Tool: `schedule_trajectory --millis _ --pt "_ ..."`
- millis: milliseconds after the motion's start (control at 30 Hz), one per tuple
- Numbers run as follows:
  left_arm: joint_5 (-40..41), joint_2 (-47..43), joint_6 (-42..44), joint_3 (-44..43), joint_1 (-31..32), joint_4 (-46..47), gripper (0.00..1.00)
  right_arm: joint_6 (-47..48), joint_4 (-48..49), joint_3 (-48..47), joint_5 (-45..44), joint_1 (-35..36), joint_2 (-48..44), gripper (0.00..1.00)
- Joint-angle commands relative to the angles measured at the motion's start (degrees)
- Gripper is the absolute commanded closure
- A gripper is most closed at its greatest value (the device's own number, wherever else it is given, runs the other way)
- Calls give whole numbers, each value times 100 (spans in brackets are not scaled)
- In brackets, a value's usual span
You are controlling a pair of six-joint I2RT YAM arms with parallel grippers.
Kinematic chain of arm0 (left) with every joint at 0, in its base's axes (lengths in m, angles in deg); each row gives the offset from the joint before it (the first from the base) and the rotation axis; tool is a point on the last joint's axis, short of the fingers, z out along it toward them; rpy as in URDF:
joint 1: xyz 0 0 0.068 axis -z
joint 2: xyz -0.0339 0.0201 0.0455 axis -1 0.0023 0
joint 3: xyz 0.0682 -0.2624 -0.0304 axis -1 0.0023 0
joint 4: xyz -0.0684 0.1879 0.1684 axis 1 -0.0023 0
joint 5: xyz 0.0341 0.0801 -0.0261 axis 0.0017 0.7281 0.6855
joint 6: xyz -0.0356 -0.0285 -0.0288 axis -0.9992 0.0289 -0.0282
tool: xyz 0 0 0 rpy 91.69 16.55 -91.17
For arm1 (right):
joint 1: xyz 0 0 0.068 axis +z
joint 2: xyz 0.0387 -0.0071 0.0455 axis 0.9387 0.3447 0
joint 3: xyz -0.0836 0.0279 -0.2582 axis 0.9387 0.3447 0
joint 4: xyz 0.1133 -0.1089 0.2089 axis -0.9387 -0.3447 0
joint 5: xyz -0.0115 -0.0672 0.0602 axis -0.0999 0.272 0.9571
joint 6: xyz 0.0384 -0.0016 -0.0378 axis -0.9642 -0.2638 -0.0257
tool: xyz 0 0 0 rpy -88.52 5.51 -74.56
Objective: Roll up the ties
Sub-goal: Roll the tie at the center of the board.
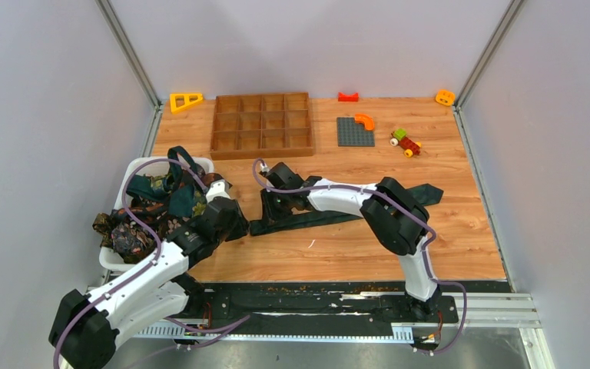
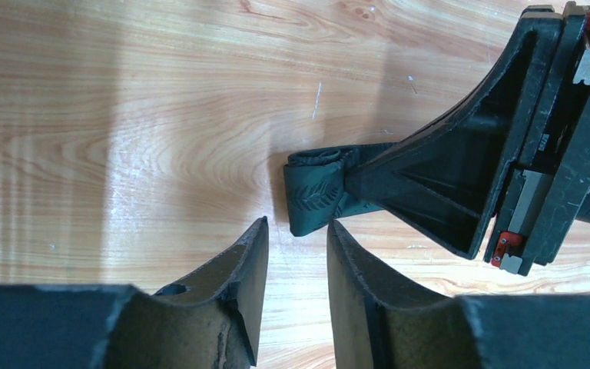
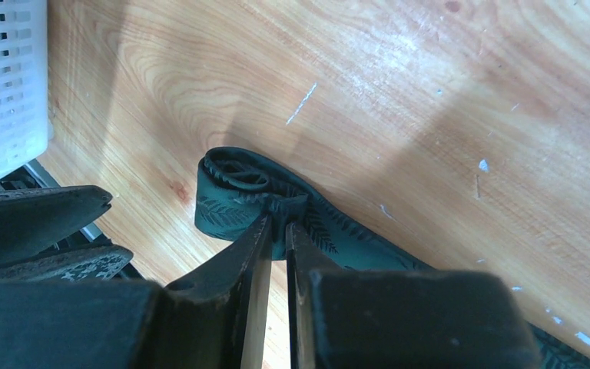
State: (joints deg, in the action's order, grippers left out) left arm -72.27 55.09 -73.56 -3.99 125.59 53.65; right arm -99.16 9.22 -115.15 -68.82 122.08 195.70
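We see the dark green leaf-patterned necktie (image 1: 315, 221) lying flat along the wooden tabletop (image 1: 369, 246). It stretches from the centre toward the right, which gives its length room to feed into a roll. Its left end is curled into a small loose coil (image 3: 230, 183) of only a turn or two, resting on the tabletop.

The right tool (image 3: 278, 224) has its two fingers pressed together on the fabric just behind that coil, pinching the necktie. We judge that this pinch is there to keep the first turns from springing open. The left tool (image 2: 296, 227) stands spread, with its tips to either side of the coil's near edge, just beside it and apart from it as far as we can tell. Placed so, it seems ready to take the coil, or to steady it while the right tool regrips.

The other ties (image 1: 173, 201), teal, brown-patterned and dark, lie heaped in the white perforated plastic basket (image 1: 110, 261) at the left edge. They sit next to the left arm, within reach for later rounds.

We judge the task barely begun: one necktie is started, with most of its length unrolled, and the heap waits. The next move calls for care, since fabric coiled this loosely may unwind if the pinch lets go before the other tool holds it.
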Motion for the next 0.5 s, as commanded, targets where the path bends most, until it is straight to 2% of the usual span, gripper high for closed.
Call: schedule_trajectory --millis 0,200,467 --pt "-87 -26 189 57 -87 164 58 245 -8 -161 -115 -77 160 87" --pt "-582 118 461 152 -269 568 51 255 115 23 -68 -163 241 88" --pt "-1716 417 842 362 -883 1290 51 248 301 245 22 -189 385 88"
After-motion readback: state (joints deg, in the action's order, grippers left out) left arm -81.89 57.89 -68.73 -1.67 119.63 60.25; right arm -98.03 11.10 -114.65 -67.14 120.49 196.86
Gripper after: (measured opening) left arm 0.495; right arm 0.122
